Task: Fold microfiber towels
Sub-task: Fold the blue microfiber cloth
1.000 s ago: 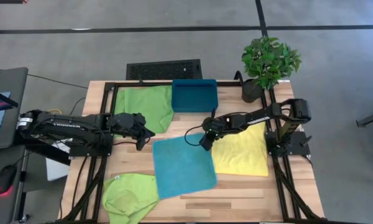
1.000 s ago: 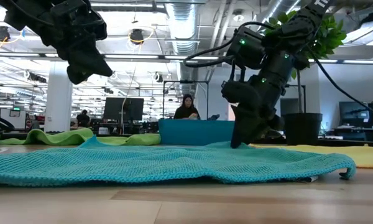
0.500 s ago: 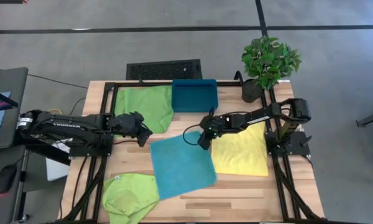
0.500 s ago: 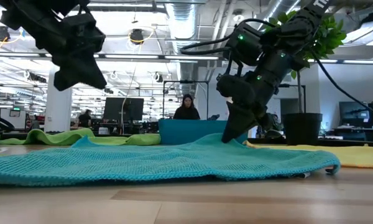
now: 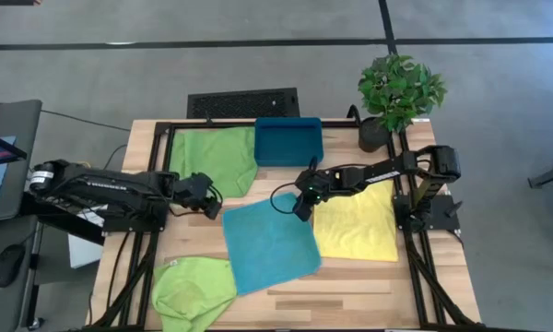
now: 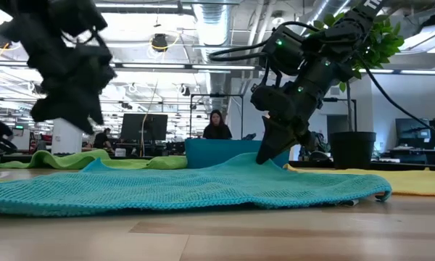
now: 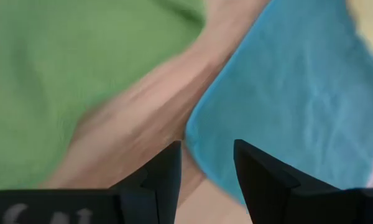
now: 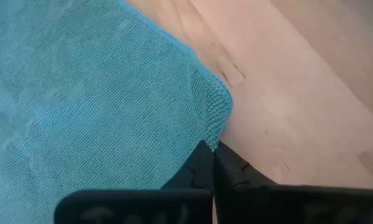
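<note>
None of the four cloths looks folded yet, so I judge the task barely begun. From above, the teal towel (image 5: 271,242) lies spread flat on the middle of the table (image 5: 369,286), a lime green towel (image 5: 218,159) is spread near the far edge beside the teal bin (image 5: 288,140), a second lime green towel (image 5: 192,290) sits rumpled at the near left corner, and the yellow towel (image 5: 359,221) lies flat to the right, its edge touching or slipping under the teal one. The right pincer (image 5: 300,207) is clenched on the teal towel's far right corner, while the left pincer (image 5: 205,195) hovers near the far left corner with its jaws parted and nothing between them; a first fold seems to be in preparation, with every towel left to do. The overhead view gives the whole layout but not height. The low view shows that the right pincer (image 6: 270,154) has the corner pulled up off the table into a peak, and that the left pincer (image 6: 64,109) hangs above the cloth, not touching it. The right wrist view confirms the pinch: the closed fingertips (image 8: 206,163) hold the very corner of the teal towel (image 8: 99,106). The left wrist view shows its two fingers (image 7: 165,171) apart over bare wood, the teal towel's edge (image 7: 286,106) just ahead and green cloth (image 7: 56,74) to one side.
</note>
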Controlling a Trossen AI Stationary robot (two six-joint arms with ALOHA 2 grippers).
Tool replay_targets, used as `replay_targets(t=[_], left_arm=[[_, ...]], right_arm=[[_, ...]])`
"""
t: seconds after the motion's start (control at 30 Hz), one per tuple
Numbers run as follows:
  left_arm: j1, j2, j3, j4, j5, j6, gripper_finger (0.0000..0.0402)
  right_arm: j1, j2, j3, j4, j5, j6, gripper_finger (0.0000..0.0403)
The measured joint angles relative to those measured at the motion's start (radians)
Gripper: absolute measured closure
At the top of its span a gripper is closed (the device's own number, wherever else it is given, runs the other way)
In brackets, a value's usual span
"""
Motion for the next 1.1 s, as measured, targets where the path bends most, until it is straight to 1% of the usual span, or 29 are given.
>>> replay_targets(t=[0.1, 0.3, 0.5, 0.6, 0.83, 0.97, 1.1], left_arm=[[-0.011, 0.060, 0.000, 0.019, 0.011, -0.015, 0.0262], [-0.037, 0.164, 0.000, 0.144, 0.035, 0.021, 0.0262], [-0.053, 0.262, 0.000, 0.162, 0.030, 0.023, 0.0262], [-0.053, 0.286, 0.000, 0.164, 0.016, 0.024, 0.0262], [-0.053, 0.296, 0.000, 0.177, -0.073, 0.055, 0.0262], [-0.053, 0.312, 0.001, 0.181, -0.076, 0.055, 0.0262], [-0.053, 0.347, 0.003, 0.188, -0.073, 0.057, 0.0262]], right_arm=[[-0.002, 0.000, 0.000, 0.001, -0.002, -0.002, 0.0397], [-0.013, 0.000, 0.000, 0.001, -0.006, -0.002, 0.0389], [-0.013, 0.000, 0.000, 0.000, -0.006, -0.002, 0.0394], [-0.013, 0.000, 0.000, 0.000, -0.007, -0.002, 0.0396], [-0.013, -0.001, 0.000, -0.002, -0.009, 0.000, 0.0390], [-0.013, -0.001, 0.000, -0.002, -0.009, 0.000, 0.0395], [-0.013, -0.001, 0.000, -0.002, -0.008, 0.000, 0.0393]])
